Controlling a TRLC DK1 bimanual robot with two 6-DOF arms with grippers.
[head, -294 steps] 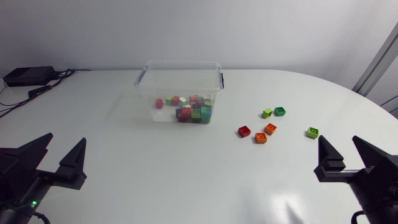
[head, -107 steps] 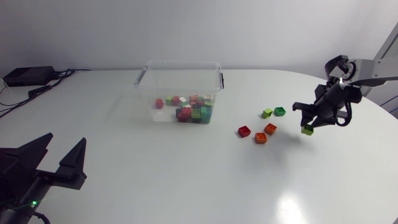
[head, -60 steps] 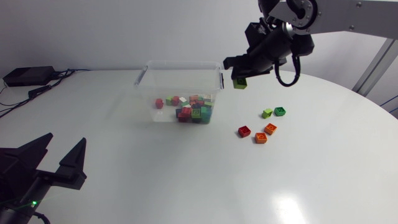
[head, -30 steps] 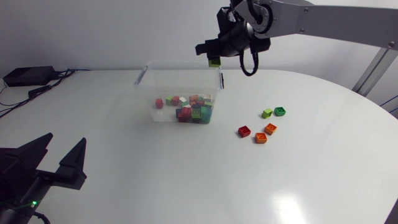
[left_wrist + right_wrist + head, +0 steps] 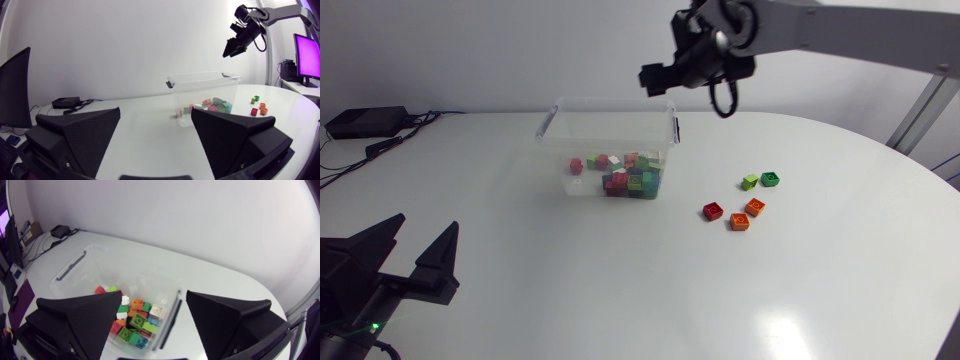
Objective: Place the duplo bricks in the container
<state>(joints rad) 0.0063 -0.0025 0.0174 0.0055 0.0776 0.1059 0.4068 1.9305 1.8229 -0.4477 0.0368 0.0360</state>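
A clear plastic container (image 5: 552,120) stands at the table's back middle, holding a heap of coloured duplo bricks (image 5: 622,173). My right gripper (image 5: 660,78) hangs open above the container's back right corner with nothing between its fingers. In the right wrist view the gripper (image 5: 152,325) looks down at a slant on the brick heap (image 5: 134,321). Several loose bricks lie right of the container: light green (image 5: 749,182), dark green (image 5: 770,179), red (image 5: 713,211), and two orange (image 5: 754,207) (image 5: 739,222). My left gripper (image 5: 412,255) rests open at the front left.
A black box with cables (image 5: 365,122) sits at the table's back left. The container has dark handles on its short sides (image 5: 676,128). In the left wrist view the container (image 5: 172,85) stands ahead of the open fingers (image 5: 75,135).
My right gripper carried a green brick leftwards to above the container and opened; the brick is gone from its fingers. The left arm has not moved.
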